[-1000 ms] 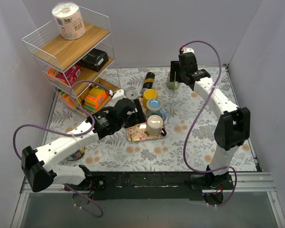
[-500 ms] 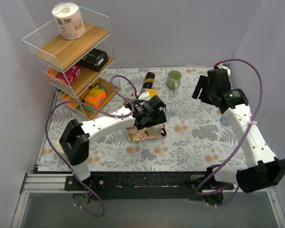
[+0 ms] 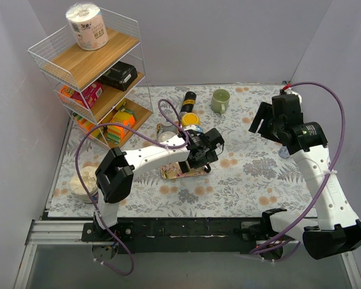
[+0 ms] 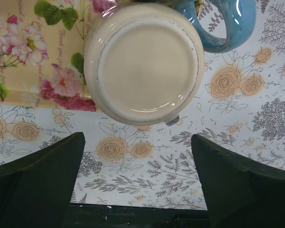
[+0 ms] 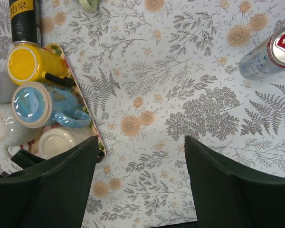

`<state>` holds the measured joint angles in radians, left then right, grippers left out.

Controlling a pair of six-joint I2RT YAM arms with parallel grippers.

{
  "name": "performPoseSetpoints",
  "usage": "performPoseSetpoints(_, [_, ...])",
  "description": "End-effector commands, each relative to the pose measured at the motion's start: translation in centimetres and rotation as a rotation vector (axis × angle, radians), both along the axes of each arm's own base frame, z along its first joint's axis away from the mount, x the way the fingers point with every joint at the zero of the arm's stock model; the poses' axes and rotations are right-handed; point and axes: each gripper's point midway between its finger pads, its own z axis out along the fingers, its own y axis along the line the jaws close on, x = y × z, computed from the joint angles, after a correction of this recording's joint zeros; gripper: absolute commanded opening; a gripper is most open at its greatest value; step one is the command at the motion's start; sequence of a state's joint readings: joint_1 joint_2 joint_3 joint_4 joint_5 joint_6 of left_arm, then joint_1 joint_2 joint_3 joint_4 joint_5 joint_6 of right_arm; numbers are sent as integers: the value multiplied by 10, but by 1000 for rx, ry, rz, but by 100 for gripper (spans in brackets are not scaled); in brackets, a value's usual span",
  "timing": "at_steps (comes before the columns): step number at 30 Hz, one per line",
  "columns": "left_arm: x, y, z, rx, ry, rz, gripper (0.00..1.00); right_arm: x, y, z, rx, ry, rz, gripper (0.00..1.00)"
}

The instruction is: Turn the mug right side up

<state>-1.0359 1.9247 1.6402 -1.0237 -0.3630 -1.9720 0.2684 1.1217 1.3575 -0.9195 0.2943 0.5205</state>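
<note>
While bottom-up, mug [image 4: 145, 61], handle indistinct.

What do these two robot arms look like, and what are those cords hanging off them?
The left arm and right arm are white tubes linked by chunky black joints. A thin purple cable runs loosely along each one. The left gripper and right gripper each end in two broad, dark fingers. I can't read any markings.
</note>
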Motion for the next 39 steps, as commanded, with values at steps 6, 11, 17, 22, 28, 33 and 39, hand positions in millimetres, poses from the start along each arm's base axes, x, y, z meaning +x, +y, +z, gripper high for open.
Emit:
performPoseSetpoints(6, [17, -24, -4, -151, -38, 331, 92, -15, -2, 4, 6, 24, 49, 80])
performPoseSetpoints(11, [27, -37, -4, -199, -81, 359, 88, -22, 3, 9, 34, 19, 68, 80])
performPoseSetpoints(17, [34, -33, -1, -203, -126, 414, 78, -31, 8, 6, 61, 31, 92, 79])
performPoseSetpoints(22, [31, -22, -4, -189, -126, 426, 62, -32, 7, 6, 59, 28, 94, 79])
performPoseSetpoints(28, [21, -9, -7, -186, -111, 434, 51, -32, 6, 6, 58, 20, 88, 78])
performPoseSetpoints(33, [14, 1, -4, -191, -102, 436, 50, -34, 5, 2, 61, 27, 80, 77])
performPoseSetpoints(39, [8, 10, -6, -199, -101, 438, 37, -34, 4, 0, 60, 26, 75, 77])
